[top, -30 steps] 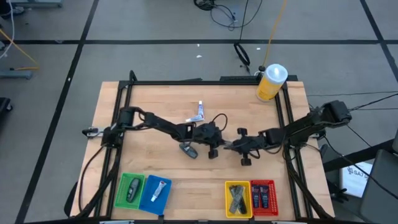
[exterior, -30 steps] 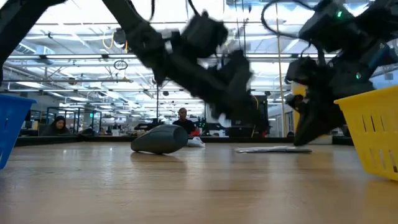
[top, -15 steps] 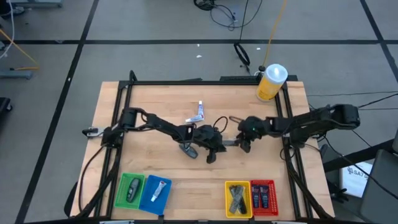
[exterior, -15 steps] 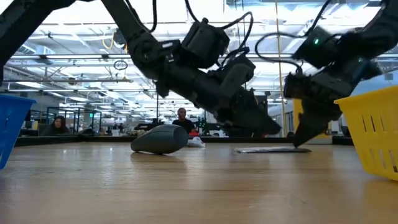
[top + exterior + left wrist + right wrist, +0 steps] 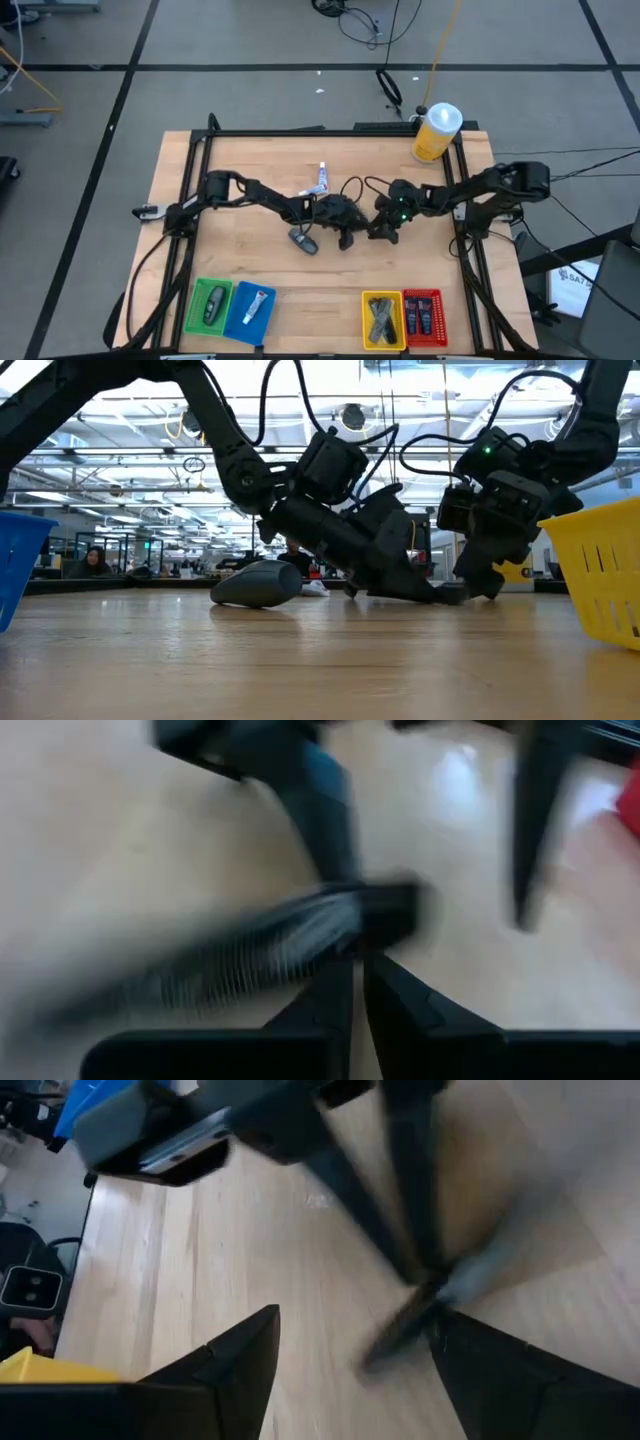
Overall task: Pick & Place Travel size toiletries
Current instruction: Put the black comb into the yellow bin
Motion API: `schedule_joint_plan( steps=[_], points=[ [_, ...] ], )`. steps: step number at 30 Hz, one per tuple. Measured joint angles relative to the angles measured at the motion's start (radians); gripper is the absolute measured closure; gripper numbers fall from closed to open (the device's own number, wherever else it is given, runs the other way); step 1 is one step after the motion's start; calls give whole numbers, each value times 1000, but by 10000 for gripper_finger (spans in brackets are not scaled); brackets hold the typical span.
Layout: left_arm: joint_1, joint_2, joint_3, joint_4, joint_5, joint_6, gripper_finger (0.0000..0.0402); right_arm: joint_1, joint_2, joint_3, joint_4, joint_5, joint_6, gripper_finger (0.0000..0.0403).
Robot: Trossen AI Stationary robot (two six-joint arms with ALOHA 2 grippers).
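**Two grippers meet over a slim tube at mid-table**

Here, the left gripper [image 5: 352, 232] is down at the table [image 5: 250, 165], its fingers [image 5: 330, 1005] pressed together on the end of a slim dark tube [image 5: 250, 945] that lies flat on the wood; motion blur leaves the tube's markings unreadable. In the low view the left gripper [image 5: 425, 592] leans steeply, its tip touching the tabletop.

Just beside that tube, on the side toward the yellow bottle [image 5: 436, 132], sits the right gripper [image 5: 383, 230]. Its fingers [image 5: 225, 1355] are spread wide with bare wood between them, holding nothing, and the left gripper's fingers cross directly ahead of it. In the low view the right gripper [image 5: 480, 582] stands close against the left one, so the two crowd the same spot.

On the tube's other side, near the left arm's wrist, a grey oval bottle [image 5: 304, 240] lies on its side, apart from both grippers. Beyond the tube, toward the table's far edge, two white-and-blue tubes lie together.

Along the near edge, well apart from the tube, stand four bins: a green bin [image 5: 192, 308] holding a grey bottle, a blue bin [image 5: 236, 318] holding a white tube, a yellow bin [image 5: 367, 322] with dark sticks, and a red bin [image 5: 438, 318] with dark blue items. Cables loop over both wrists above the tube.
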State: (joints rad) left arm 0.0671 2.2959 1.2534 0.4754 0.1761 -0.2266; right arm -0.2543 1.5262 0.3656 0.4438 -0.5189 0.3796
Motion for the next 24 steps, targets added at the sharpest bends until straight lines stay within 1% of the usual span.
schedule_joint_plan(
  steps=[2,4,7,10,14,16,19,22,24],
  points=[
    [7,2,0,-6,-5,-2,383,0,13,0,18,8,-3,157],
    [7,2,0,-7,-9,-1,396,1,18,0,24,57,-8,160],
    [7,3,-1,-2,-9,3,393,1,14,-1,28,126,-13,171],
    [1,4,-2,8,-8,12,388,1,14,-1,32,222,3,192],
    [-3,5,-3,12,-9,19,398,6,14,-1,30,296,1,223],
    [-3,5,-4,17,-8,18,398,13,14,-1,28,317,-12,243],
    [-4,6,-4,22,-8,17,387,27,14,-2,26,353,-33,281],
    [-4,5,-4,22,-1,17,377,40,15,-2,23,392,-61,330],
    [-3,-13,-5,-2,27,14,374,49,14,-2,26,395,-81,364]
  ],
)
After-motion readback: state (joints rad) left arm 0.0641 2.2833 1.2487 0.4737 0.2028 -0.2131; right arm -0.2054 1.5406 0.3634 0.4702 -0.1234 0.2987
